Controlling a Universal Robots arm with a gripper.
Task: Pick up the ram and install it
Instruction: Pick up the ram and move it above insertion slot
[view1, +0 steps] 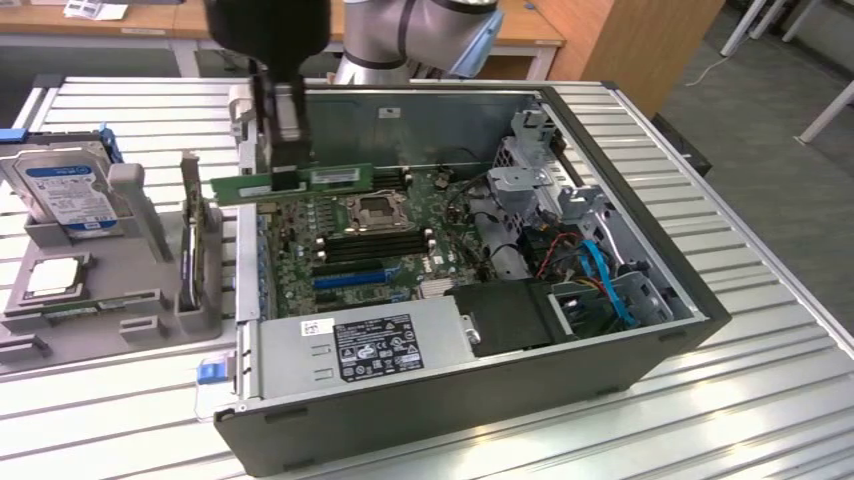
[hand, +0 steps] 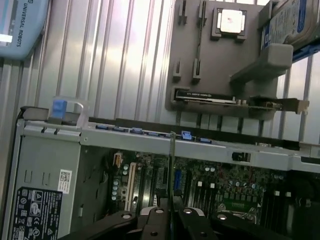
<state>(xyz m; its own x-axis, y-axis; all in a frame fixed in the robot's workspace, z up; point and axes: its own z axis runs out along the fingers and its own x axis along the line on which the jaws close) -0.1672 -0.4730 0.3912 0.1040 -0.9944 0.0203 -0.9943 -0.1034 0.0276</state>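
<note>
Carrying the ram (view1: 334, 178) level above the board (view1: 400, 265) of the open case (view1: 694, 300), near the wall on the exterior view's left, clenched about mid-length in the claw (view1: 287, 180); judged as pickup done, seating not yet done. Likely calling for squaring the lower edge to a free slot beside the socket (view1: 374, 210) and pressing straight down without tilt. Looking long, thin and green, with small dark chips and a white label on the face.
</note>
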